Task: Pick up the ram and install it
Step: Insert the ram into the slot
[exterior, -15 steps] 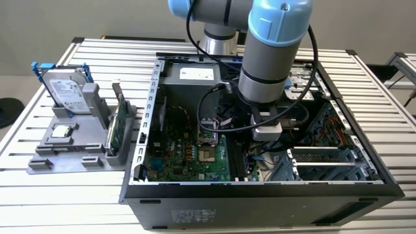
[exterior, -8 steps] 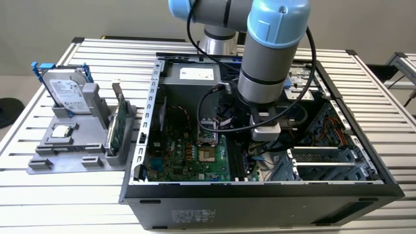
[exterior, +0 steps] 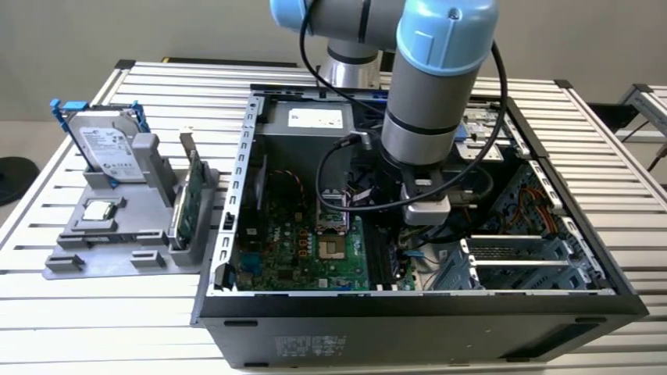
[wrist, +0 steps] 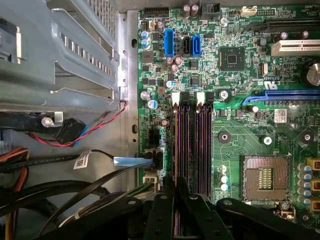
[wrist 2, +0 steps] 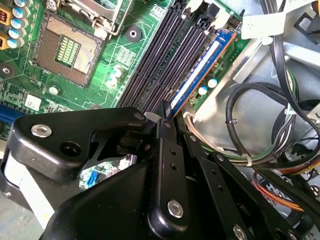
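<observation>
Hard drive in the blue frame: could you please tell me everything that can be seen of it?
The hard drive is a flat silver box that looks like metal, with a pale label on its broad face. A blue plastic frame is clipped around it, with tabs sticking out at the upper corners. It stands on edge, leaning a little, in the grey holder on the slatted table, at the exterior view's left, outside the computer case. Only the frame and holder touch it.

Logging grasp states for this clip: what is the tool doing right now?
Tool: closed on the ram, at the outer edge of the memory slots.
</observation>
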Robot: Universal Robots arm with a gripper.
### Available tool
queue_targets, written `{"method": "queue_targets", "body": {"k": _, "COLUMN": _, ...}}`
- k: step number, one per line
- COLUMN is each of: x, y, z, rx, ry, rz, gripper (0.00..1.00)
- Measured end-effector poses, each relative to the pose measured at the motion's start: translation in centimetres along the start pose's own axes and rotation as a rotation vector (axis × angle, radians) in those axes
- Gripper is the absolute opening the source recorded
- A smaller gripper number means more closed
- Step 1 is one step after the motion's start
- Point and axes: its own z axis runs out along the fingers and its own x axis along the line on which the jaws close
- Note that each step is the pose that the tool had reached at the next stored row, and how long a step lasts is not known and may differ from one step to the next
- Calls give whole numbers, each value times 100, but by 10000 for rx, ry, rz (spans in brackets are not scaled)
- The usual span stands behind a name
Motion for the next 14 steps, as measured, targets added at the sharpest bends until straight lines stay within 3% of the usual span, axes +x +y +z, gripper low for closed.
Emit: {"method": "queue_targets", "body": {"k": 14, "x": -23, "y": 16, "z": -4, "rx": -1, "ry": 1, "rz": -25, "gripper": 0}}
